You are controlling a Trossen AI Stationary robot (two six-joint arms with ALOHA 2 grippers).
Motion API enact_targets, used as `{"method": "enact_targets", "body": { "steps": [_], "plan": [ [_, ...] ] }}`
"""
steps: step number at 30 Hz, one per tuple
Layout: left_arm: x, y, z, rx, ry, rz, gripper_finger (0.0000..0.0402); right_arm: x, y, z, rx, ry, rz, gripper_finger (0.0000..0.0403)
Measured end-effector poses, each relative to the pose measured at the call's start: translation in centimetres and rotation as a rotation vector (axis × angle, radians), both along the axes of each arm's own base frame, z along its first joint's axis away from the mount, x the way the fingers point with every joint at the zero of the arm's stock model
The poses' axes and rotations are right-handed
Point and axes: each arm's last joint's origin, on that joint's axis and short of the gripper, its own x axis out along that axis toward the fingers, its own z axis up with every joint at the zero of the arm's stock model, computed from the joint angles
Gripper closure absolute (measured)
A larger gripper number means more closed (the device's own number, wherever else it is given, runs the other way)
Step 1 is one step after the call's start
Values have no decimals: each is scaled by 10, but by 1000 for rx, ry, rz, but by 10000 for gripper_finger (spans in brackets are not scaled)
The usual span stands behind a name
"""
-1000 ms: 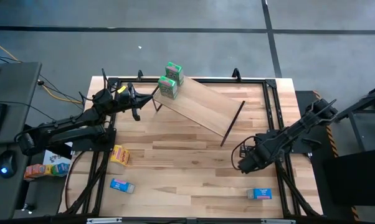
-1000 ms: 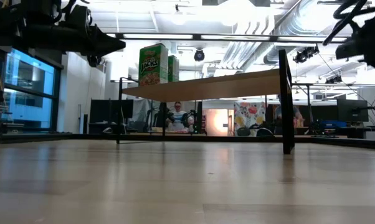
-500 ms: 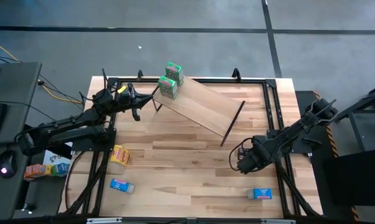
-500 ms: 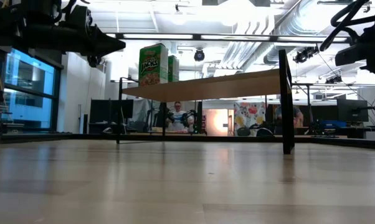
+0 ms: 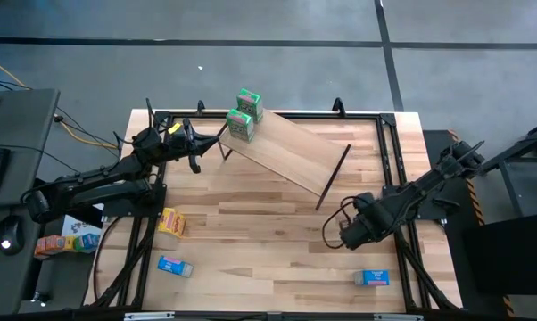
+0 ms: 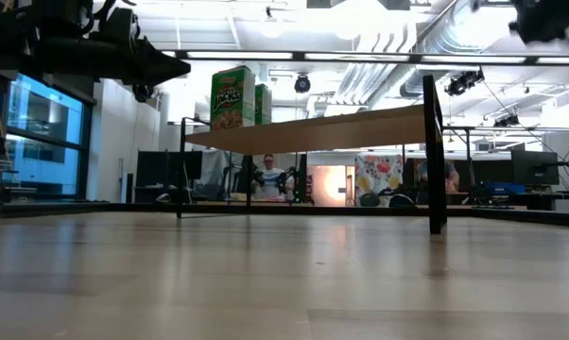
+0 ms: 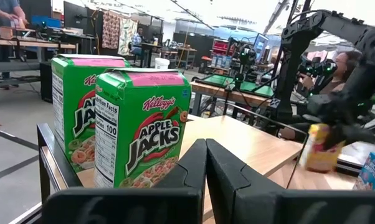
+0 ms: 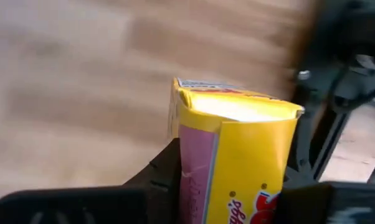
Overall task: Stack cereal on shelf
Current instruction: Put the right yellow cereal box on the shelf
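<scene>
Right gripper has crept a touch nearer the shelf, fingers clamped on 1 yellow cereal box. Lift it clear of the shelf's edge, set it beside the 2 green boxes. Left gripper, fingers together and empty, waits there.

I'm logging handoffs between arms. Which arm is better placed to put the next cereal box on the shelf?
Probably the right. Its tool already grips a yellow box, held above the table near the shelf. The left tool is shut and empty beside the two green boxes.
</scene>
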Motion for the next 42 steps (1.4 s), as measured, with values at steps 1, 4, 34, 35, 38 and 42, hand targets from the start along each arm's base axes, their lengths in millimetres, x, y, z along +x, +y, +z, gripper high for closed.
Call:
{"method": "enact_targets", "body": {
  "steps": [1,4,34,35,38,42],
  "plan": [
    [0,0,0,-1,0,0,402,4,2,11,40,-28,49,311],
    [0,0,0,1,-3,-1,402,17,7,51,133,-192,184,308],
    [0,0,1,-4,-9,-6,402,200,-197,136,-378,-464,703,321],
    [0,0,1,-3,-10,-6,402,203,-204,131,-379,-443,712,320],
    [0,0,2,6,-23,-7,402,204,-226,120,-391,-374,718,316],
    [0,0,3,7,-24,-6,402,201,-247,114,-387,-337,706,315]
  ]
}}
